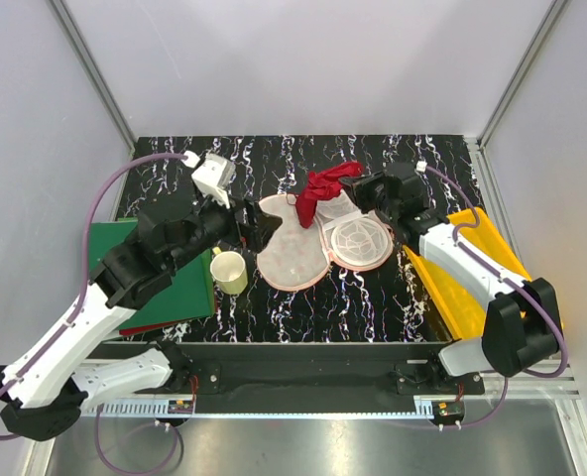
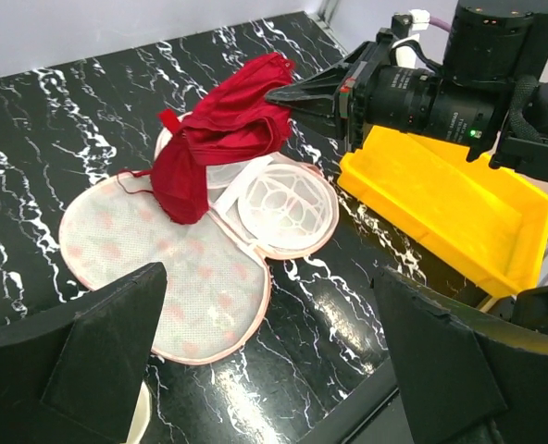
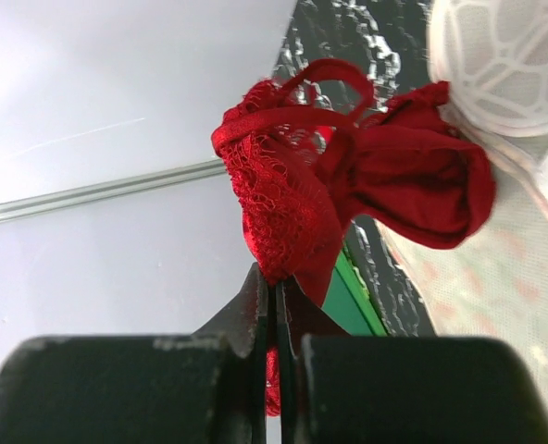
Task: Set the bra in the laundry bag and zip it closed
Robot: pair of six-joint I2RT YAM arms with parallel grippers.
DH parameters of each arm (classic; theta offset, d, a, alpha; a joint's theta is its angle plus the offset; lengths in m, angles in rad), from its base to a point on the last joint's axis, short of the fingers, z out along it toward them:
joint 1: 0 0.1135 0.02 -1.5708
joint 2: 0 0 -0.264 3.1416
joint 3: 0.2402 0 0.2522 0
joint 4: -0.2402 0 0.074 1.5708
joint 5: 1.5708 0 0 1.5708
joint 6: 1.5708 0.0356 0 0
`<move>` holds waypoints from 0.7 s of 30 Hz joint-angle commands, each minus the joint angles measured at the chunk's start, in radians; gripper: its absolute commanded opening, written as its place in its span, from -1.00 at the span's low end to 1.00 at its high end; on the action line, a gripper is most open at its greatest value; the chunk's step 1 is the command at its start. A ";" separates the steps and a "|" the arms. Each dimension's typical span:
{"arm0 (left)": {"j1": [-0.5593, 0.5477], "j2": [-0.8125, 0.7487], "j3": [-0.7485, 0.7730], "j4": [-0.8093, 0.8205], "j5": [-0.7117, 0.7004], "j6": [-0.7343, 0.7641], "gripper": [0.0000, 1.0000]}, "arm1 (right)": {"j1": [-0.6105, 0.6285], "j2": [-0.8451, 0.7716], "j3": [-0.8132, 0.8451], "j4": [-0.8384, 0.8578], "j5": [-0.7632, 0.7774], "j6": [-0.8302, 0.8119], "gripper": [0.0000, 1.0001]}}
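- The black marbled tabletop point(image 1: 373, 297) carries the laundry bag point(image 1: 293, 253) at its middle. The bag is opened flat with the white mesh lining up, and its two halves sit side by side along the 9-to-3 o'clock line in the top view.
- The right arm rises from its base at 5 o'clock and reaches toward 11 o'clock over the yellow tray point(image 1: 452, 288). Its wrist is turned so that the fingers point to 9 o'clock.
- The left arm stretches from 7 o'clock toward 1 o'clock above a green board point(image 1: 179, 288).
- The bra point(image 1: 323, 188) is bunched and lifted at the bag's 12 o'clock edge. Its long axis runs from 1 o'clock down to 7 o'clock, and its lower end droops onto the mesh between the halves.
- The right end effector point(image 1: 351, 181) sits at the bra's 2 o'clock end, clenched on a fold of red lace. The rest of the garment and a strap loop hang beyond the fingertips.
- The left end effector point(image 1: 264, 226) is at the bag's 9 o'clock edge. Its fingers are spread wide and grasp nothing; they do not touch the bag.
- A pale cup point(image 1: 230, 271) stands at the bag's 8 o'clock side.
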 commanded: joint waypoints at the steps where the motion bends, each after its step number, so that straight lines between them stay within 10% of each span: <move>1: -0.001 0.028 -0.036 0.065 0.111 0.034 0.98 | 0.012 -0.063 -0.059 0.011 0.026 0.002 -1.00; 6: -0.040 0.094 -0.132 0.153 0.170 0.096 0.96 | 0.011 -0.157 -0.119 -0.061 -0.026 0.010 -1.00; 13: -0.227 0.072 -0.389 0.593 -0.169 0.249 0.94 | 0.011 -0.320 -0.173 -0.106 -0.089 0.125 -1.00; 21: -0.278 0.149 -0.513 0.961 -0.244 0.458 0.97 | 0.012 -0.398 -0.201 -0.130 -0.187 0.186 -1.00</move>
